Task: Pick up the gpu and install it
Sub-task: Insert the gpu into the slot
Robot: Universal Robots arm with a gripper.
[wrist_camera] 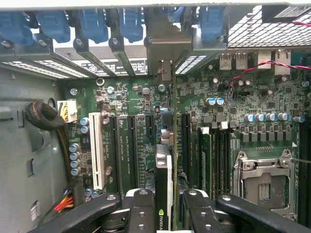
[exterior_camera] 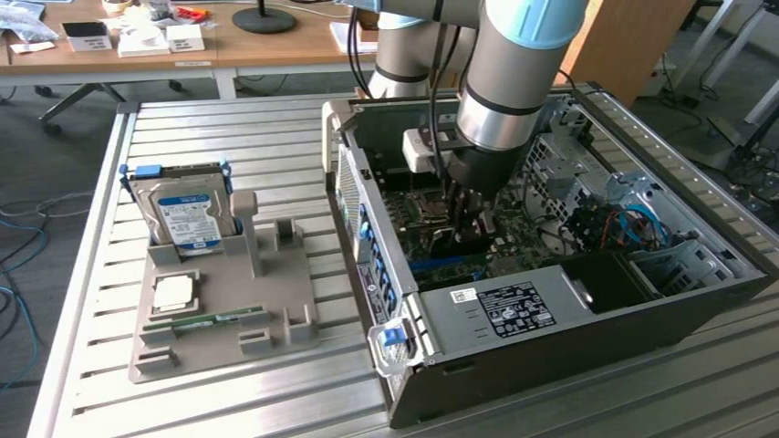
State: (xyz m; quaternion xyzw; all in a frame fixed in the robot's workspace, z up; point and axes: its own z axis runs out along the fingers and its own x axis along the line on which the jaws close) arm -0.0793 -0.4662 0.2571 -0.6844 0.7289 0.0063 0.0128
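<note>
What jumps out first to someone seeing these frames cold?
The robot arm plunging into the open computer case, which fills the exterior view's right. In the wrist view the gripper is shut on the gpu, held edge-on just above the green motherboard among its expansion slots. On the exterior view's left, a grey parts holder still carries a hard drive standing upright.

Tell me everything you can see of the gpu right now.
The gpu is a thin dark card seen edge-on in the wrist view, with a green board edge and a black face bearing a small logo. It stands upright between the gripper fingers, which are shut on it, held over the green motherboard in line with the long black expansion slots. In the exterior view it sits low inside the open computer case, under the arm.
</note>
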